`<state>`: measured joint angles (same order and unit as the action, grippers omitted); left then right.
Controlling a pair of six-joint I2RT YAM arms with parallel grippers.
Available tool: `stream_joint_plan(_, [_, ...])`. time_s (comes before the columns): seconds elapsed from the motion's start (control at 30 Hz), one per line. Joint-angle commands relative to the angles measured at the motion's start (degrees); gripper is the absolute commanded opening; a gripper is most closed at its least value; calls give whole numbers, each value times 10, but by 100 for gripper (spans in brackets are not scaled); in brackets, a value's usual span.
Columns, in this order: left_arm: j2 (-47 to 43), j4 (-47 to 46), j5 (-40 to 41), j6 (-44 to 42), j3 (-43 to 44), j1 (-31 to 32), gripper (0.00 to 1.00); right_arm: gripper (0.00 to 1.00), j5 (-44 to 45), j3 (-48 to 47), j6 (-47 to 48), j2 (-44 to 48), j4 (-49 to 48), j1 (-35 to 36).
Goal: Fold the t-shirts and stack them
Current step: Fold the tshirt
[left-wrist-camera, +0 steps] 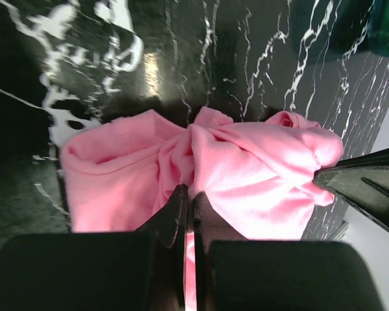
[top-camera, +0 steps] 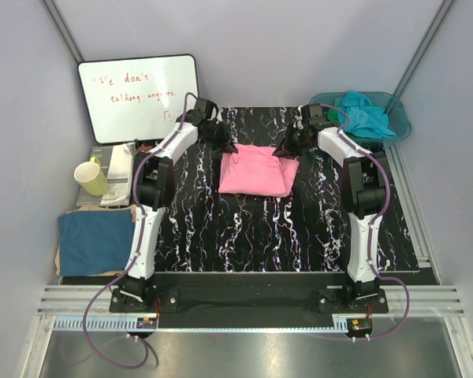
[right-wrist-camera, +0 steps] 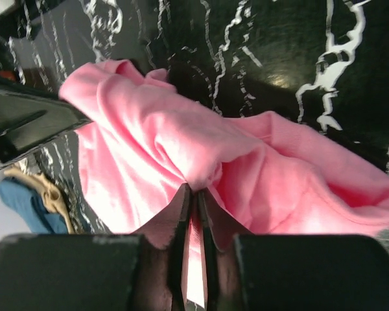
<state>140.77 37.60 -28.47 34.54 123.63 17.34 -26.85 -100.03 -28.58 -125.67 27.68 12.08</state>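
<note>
A bright pink t-shirt (top-camera: pixel 256 172) lies folded on the black marbled mat (top-camera: pixel 244 228), in the far middle. My left gripper (top-camera: pixel 225 144) is shut on its far left corner, pink cloth pinched between the fingers (left-wrist-camera: pixel 179 206). My right gripper (top-camera: pixel 286 150) is shut on its far right corner, cloth bunched at the fingertips (right-wrist-camera: pixel 185 202). The pink shirt fills both wrist views (left-wrist-camera: pixel 246 175) (right-wrist-camera: pixel 201 162). A dark blue t-shirt (top-camera: pixel 96 240) lies folded left of the mat. Turquoise and green shirts (top-camera: pixel 364 116) sit in the basin.
A translucent teal basin (top-camera: pixel 398 118) stands at the far right. A whiteboard (top-camera: pixel 138 96) leans at the far left, with a yellow-green mug (top-camera: pixel 91 177) and papers (top-camera: pixel 118 175) below it. Grey walls close in both sides.
</note>
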Motion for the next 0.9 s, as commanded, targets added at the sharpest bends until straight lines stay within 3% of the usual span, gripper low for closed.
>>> stream_joint_plan(0.0, [-17, -24, 2, 0, -1, -30, 0, 15, 63, -17, -12, 11, -4, -14])
stream_joint_plan(0.2, [-2, -19, -8, 2, -8, -35, 0, 18, 96, -27, -30, -20, 5, -24])
stream_joint_plan(0.23, [0, -17, -17, 2, -3, -35, 4, 18, 96, -32, -29, -29, 9, -24])
stream_joint_plan(0.27, [4, -17, -22, 3, -2, -35, 19, 19, 92, -34, -25, -32, 7, -24])
stream_joint_plan(0.3, [6, -17, -27, 3, -1, -35, 50, 27, 89, -36, -26, -33, 7, -24])
stream_joint_plan(0.37, [-1, -16, -37, -3, -4, -35, 80, 39, 84, -35, -14, -21, 6, -24])
stream_joint_plan(0.43, [-26, -16, -40, -10, -17, -35, 99, 57, 90, -22, -7, 15, -1, -23])
stream_joint_plan(0.5, [-56, -18, -47, -17, -26, -35, 99, 65, 93, -1, 1, 47, -15, -23])
stream_joint_plan(0.6, [-99, -29, -62, -18, -51, -35, 99, 64, 52, 3, 5, 87, -39, -23])
stream_joint_plan(0.73, [-145, -40, -59, -26, -80, -35, 96, 40, -28, -28, -2, 87, -47, -16])
stream_joint_plan(0.83, [-165, -47, -74, -20, -88, -36, 59, 15, -90, -51, -32, 67, -77, -3])
stream_joint_plan(0.87, [-168, -52, -79, -11, -92, -36, 43, 2, -134, -56, -66, 57, -92, -1])
